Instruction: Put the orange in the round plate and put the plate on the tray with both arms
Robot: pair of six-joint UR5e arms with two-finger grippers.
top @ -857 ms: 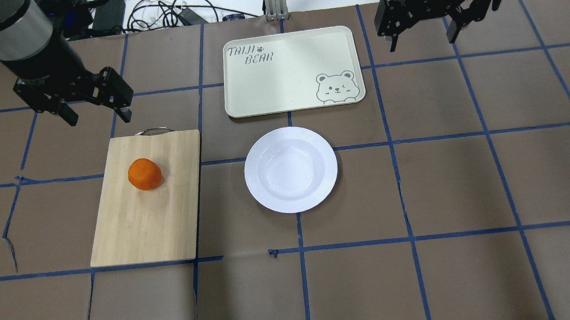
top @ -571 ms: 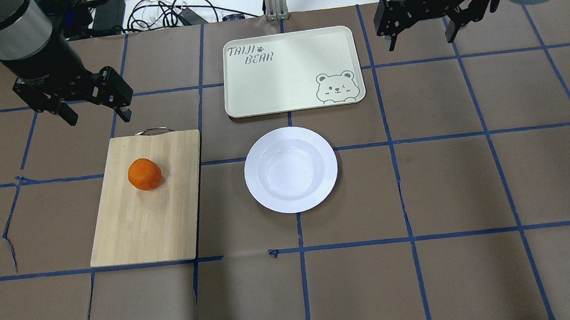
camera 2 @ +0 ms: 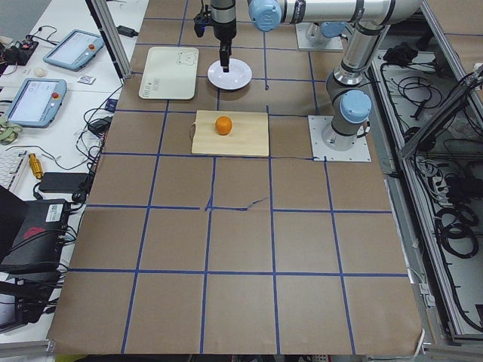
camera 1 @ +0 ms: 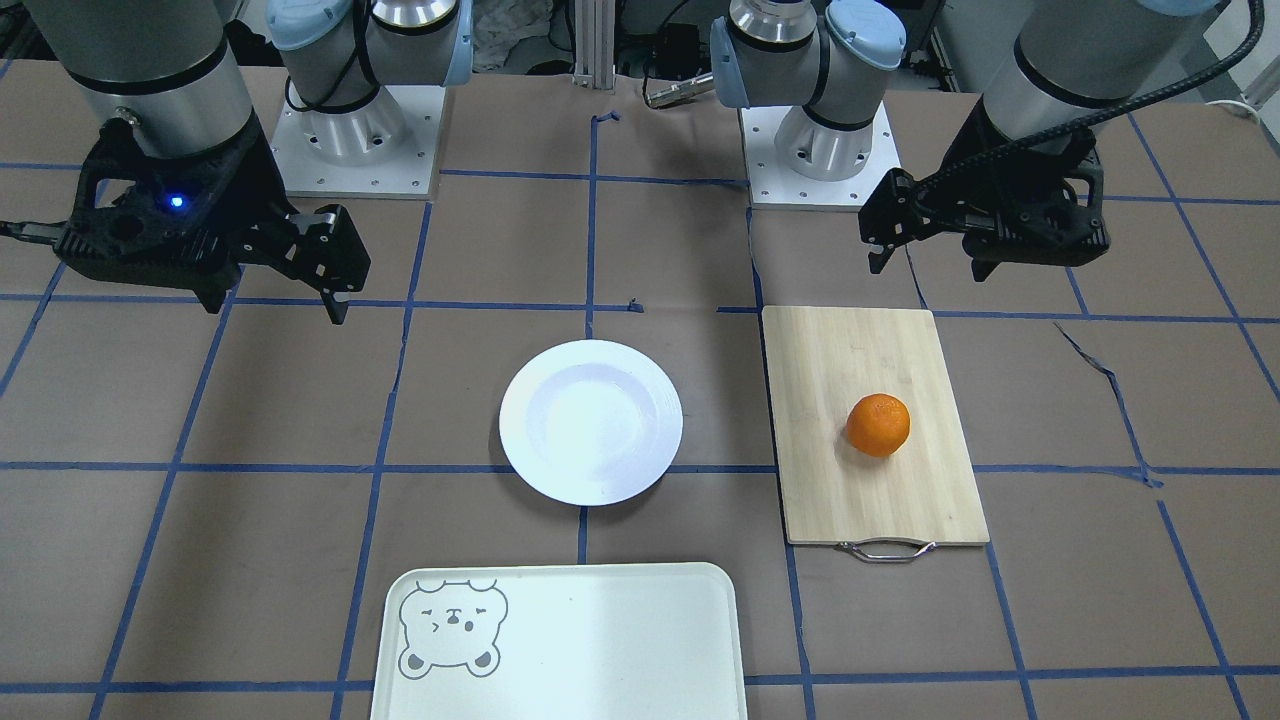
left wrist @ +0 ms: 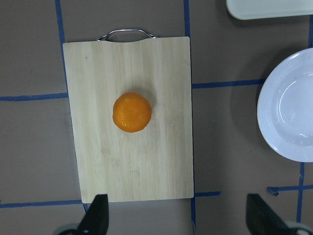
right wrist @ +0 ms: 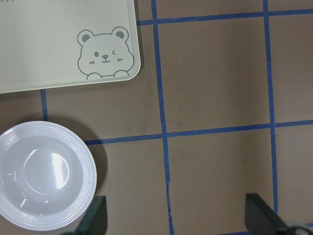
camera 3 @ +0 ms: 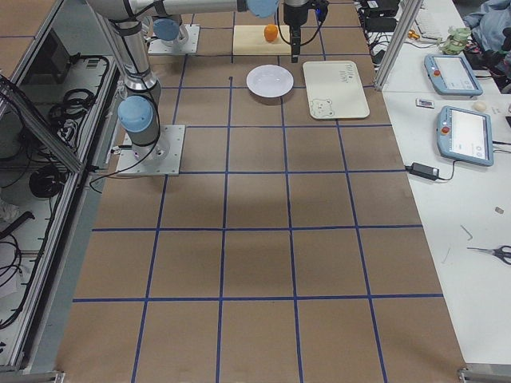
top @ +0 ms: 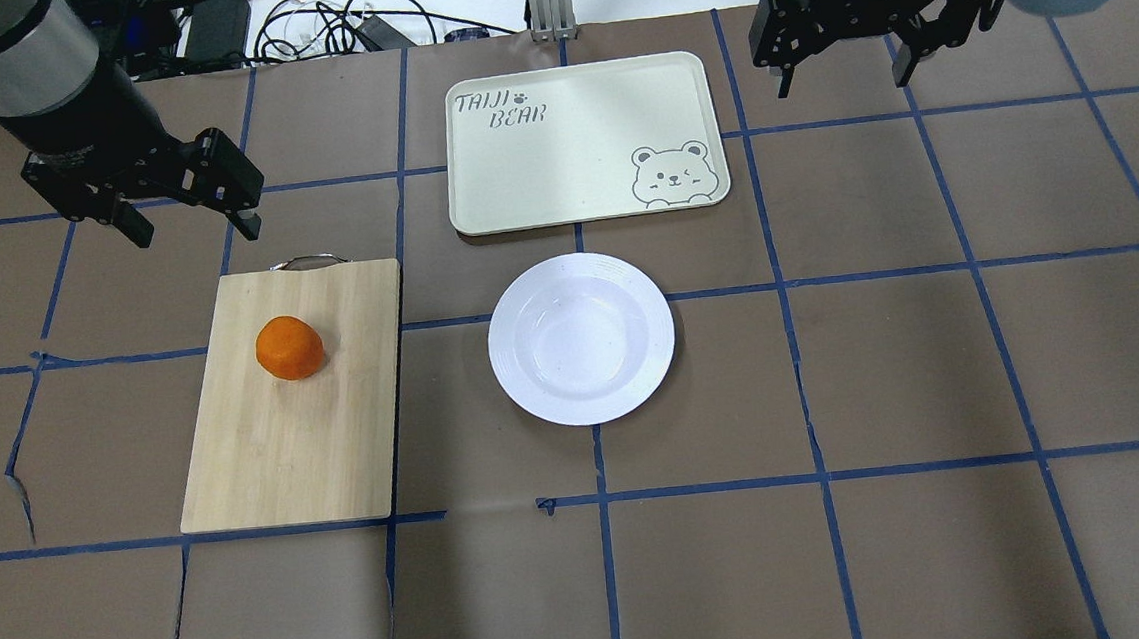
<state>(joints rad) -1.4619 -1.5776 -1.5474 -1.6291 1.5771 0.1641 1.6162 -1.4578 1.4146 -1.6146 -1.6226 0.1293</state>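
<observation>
Tabletop (top: 885, 388) covered in brown paper and blue tape lines is stretching out beneath us. We are holding the black two-finger left gripper (top: 194, 225) spread wide and empty, hovering high above a pale bamboo cutting board (top: 287, 439). The small, bright, dimpled orange (top: 289, 348) is sitting on that board, nearer the handle end, apart from our fingers. Our black right gripper (top: 843, 80) is likewise hanging open and empty, off the right end of the pale mint rectangular plastic tray (top: 582, 143). The glossy white round plate (top: 581, 339) is lying empty just in front of the tray, beside the board, touching neither.

We are expecting trouble in two places. The round fruit may roll across the smooth board if one finger is reaching it first. The plate's low, slick rim may slip from a pinch, and uneven lifting by two grippers may tip the orange out.

The left wrist camera is showing our fingertips (left wrist: 98, 215) spread far wider than the fruit, which the overhead view is not making plain. The right wrist camera is showing plate and bear corner, no orange. The front-facing and side views are showing the arm bases (camera 1: 820, 140).
</observation>
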